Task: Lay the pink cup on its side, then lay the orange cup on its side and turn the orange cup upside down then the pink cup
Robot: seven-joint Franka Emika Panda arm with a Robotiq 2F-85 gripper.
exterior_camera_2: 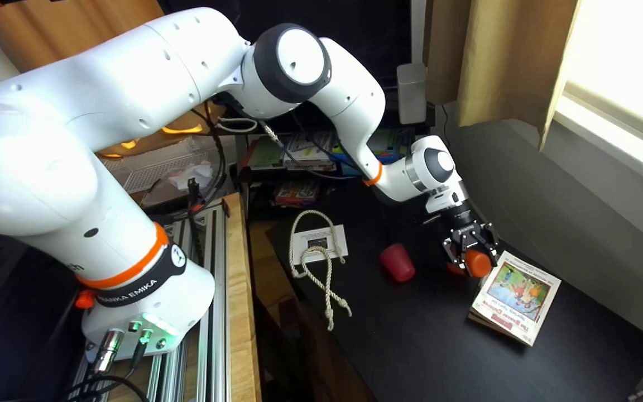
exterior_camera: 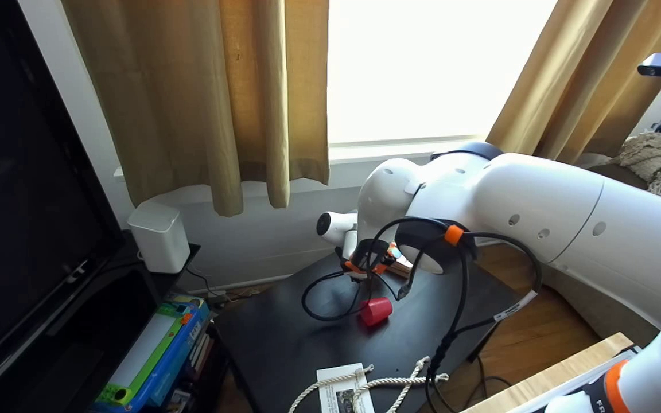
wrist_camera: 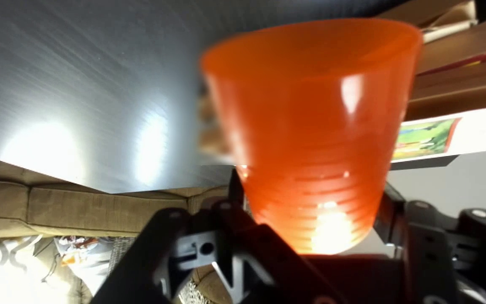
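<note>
My gripper (exterior_camera_2: pixel 476 262) has its fingers on either side of the orange cup (wrist_camera: pixel 310 109), pressed to its wall in the wrist view. The cup's narrow base faces the palm and its wide mouth points away from the gripper. It hangs low over the black table beside the books; whether it touches the tabletop I cannot tell. Lying on its side near the middle of the table is the pink cup (exterior_camera: pixel 376 311) (exterior_camera_2: pixel 398 263), seen in both exterior views, apart from the gripper.
A small stack of books (exterior_camera_2: pixel 514 296) lies right next to the held cup. Rope (exterior_camera_2: pixel 327 279) and a printed card (exterior_camera_2: pixel 299 245) are on the table near the robot's base side. Dark cables (exterior_camera: pixel 330 315) loop from the arm above the table. A wall and window stand behind.
</note>
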